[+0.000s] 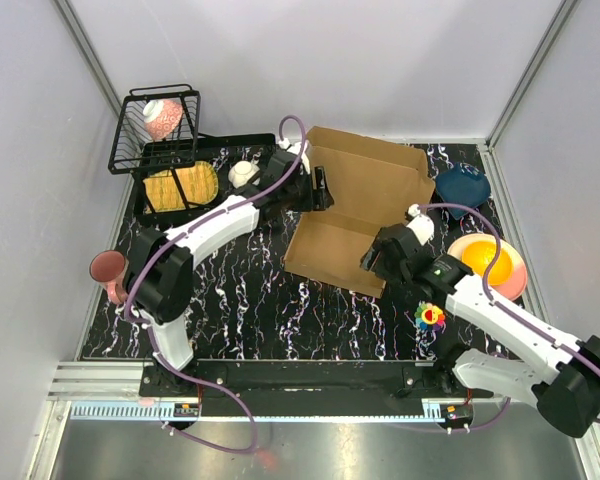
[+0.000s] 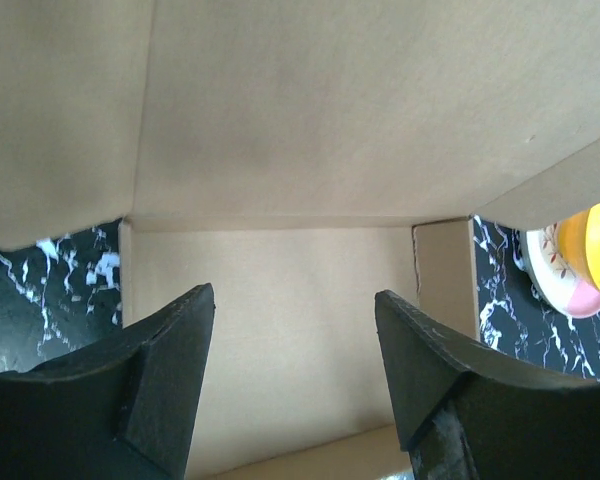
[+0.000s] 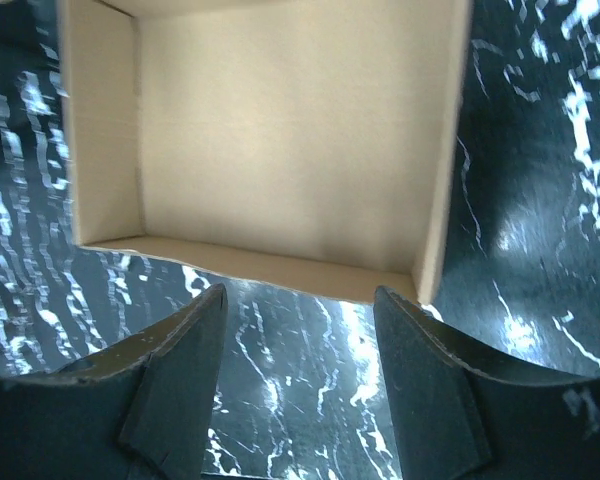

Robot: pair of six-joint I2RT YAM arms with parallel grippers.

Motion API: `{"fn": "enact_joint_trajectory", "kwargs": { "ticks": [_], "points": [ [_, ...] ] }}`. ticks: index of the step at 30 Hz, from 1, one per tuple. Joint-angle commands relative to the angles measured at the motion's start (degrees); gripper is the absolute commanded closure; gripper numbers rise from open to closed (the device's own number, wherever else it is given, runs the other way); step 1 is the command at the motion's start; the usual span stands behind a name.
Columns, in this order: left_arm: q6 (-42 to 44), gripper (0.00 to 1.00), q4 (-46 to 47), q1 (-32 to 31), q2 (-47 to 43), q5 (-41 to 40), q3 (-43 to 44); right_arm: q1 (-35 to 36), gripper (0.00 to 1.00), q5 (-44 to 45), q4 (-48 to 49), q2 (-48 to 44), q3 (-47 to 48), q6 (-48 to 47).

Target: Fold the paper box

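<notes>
You have one paper box [image 1: 365, 210] and two pincers, both open and gripping nothing. The left pincer [image 1: 322, 190] sits at the box's left edge, and the right pincer [image 1: 370, 262] at its near right corner. The widest stretch of worktop [image 1: 250, 300] lies to the box's near left. The box's tray opens upward with its far panel raised, and its long axis runs left to right.

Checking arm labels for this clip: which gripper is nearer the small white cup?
Left. The left gripper is just right of the small white cup, at the paper box; the right gripper is further right, at the box's near edge.
</notes>
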Motion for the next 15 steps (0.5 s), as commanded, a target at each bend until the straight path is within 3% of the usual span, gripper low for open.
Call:
{"fn": "enact_joint_trajectory", "kwargs": {
  "ticks": [1,11,15],
  "points": [
    [-2.5,0.32,4.7,0.4,-7.6,3.1,-7.6,0.4,0.34,5.9,7.1,-3.5,5.7,-9.3],
    [-4.3,0.32,9.1,-1.5,-25.1,2.1,-23.7,0.4,0.34,5.0,9.4,2.9,10.9,-17.5],
    [-4.3,0.32,7.4,-2.7,-36.5,-4.2,-30.9,0.3,0.35,3.4,9.8,4.2,12.3,-20.2]
  ]
}}
